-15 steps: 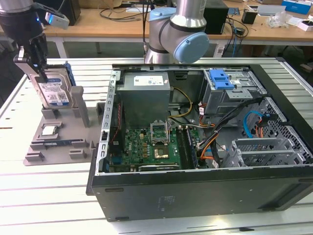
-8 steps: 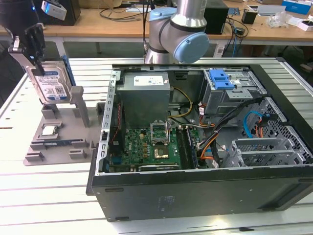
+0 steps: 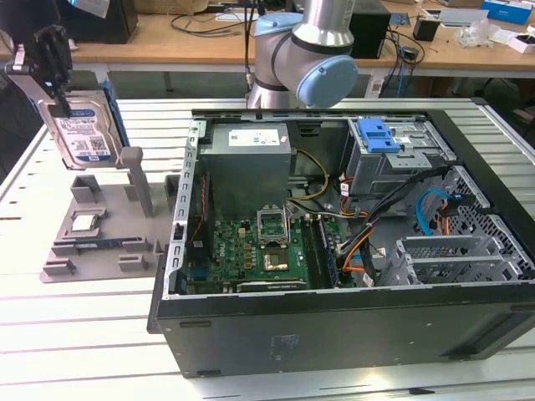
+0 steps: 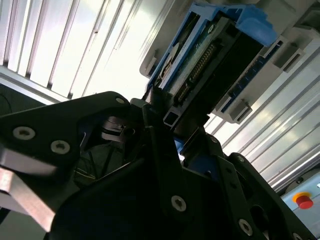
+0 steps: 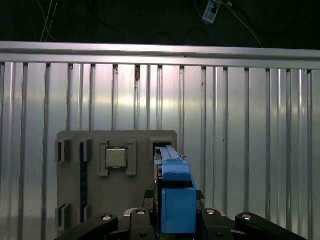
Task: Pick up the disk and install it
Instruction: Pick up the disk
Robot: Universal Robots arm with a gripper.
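Fingers (image 3: 58,88) are clamped on the top edge of the disk (image 3: 84,138). The disk hangs upright below them, long axis vertical, and appears clear of the grey holder (image 3: 100,242) on the surface. The open computer case (image 3: 334,326) and its drive cage (image 3: 393,154) lie well apart, toward the exterior view's right.

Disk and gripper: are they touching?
Touching. In the second wrist view the black fingers clamp the disk at its connector end. The exterior view shows the gripper gripping its top edge.
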